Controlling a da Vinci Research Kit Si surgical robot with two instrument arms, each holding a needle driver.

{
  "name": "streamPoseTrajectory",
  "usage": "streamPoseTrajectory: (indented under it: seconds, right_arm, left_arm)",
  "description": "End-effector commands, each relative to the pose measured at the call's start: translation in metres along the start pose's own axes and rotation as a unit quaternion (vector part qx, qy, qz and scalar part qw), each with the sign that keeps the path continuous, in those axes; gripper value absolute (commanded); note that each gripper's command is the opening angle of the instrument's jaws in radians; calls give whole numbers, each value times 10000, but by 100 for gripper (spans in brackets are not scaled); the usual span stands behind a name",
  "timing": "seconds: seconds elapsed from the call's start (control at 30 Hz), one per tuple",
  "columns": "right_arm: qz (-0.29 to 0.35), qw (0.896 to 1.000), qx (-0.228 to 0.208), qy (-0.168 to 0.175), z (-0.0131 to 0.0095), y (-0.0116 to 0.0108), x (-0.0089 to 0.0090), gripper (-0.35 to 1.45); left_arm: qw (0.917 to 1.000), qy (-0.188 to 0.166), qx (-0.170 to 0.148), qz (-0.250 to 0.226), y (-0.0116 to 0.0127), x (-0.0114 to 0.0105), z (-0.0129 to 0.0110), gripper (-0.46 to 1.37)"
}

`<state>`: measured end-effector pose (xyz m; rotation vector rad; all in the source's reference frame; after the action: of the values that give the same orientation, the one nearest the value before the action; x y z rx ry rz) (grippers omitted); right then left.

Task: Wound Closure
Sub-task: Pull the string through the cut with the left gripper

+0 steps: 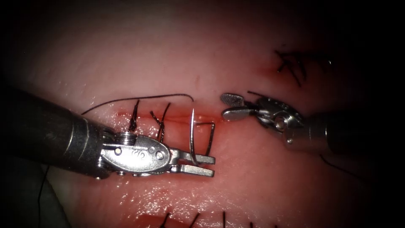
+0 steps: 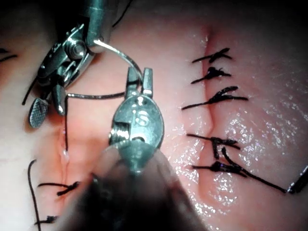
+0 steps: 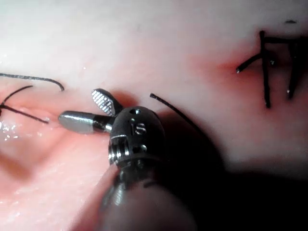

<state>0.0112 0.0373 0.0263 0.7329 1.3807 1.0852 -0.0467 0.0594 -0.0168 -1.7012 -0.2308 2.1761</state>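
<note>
The cut [image 1: 177, 119] runs across the tissue [image 1: 253, 181], with knotted stitches [image 1: 160, 120] over its left part. My left tool [image 1: 213, 166] comes in from the left, on the near side of the cut. Its jaws are shut on the needle [image 1: 192, 135] around the middle of its curve. The needle stands up towards the cut, and its tip seems free of the tissue. In the left wrist view the needle [image 2: 122, 55] arcs away from this tool [image 2: 139, 72]. Thread [image 1: 211, 135] bends beside the needle. My right tool [image 1: 223, 105] [image 3: 79, 106] is open at the cut's right end and holds nothing.
A long loose thread end [image 1: 139, 99] lies along the far side of the cut. A separate stitched wound [image 1: 291, 65] sits at the far right, and more stitches [image 1: 194, 219] show at the near edge. The left wrist view shows a second sutured cut [image 2: 211, 96].
</note>
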Motion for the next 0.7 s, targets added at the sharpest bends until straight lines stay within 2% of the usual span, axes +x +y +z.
streamPoseTrajectory:
  seconds: [0.03,0.2,0.5,0.7]
  right_arm:
    - [-1,10000,30,0,0,0,0,109]
    - [-120,9999,36,-4,0,-1,-1,113]
    - [-124,9999,38,-4,0,-1,-2,111]
    - [-131,9999,36,-2,0,0,-3,111]
  left_arm:
    - [9999,0,56,147,-5,2,-1,-35]
    - [9965,-157,348,744,-33,21,-5,-35]
    - [9915,-114,720,1079,-76,30,-10,-35]
    - [9862,-156,994,1318,-110,44,-14,-35]
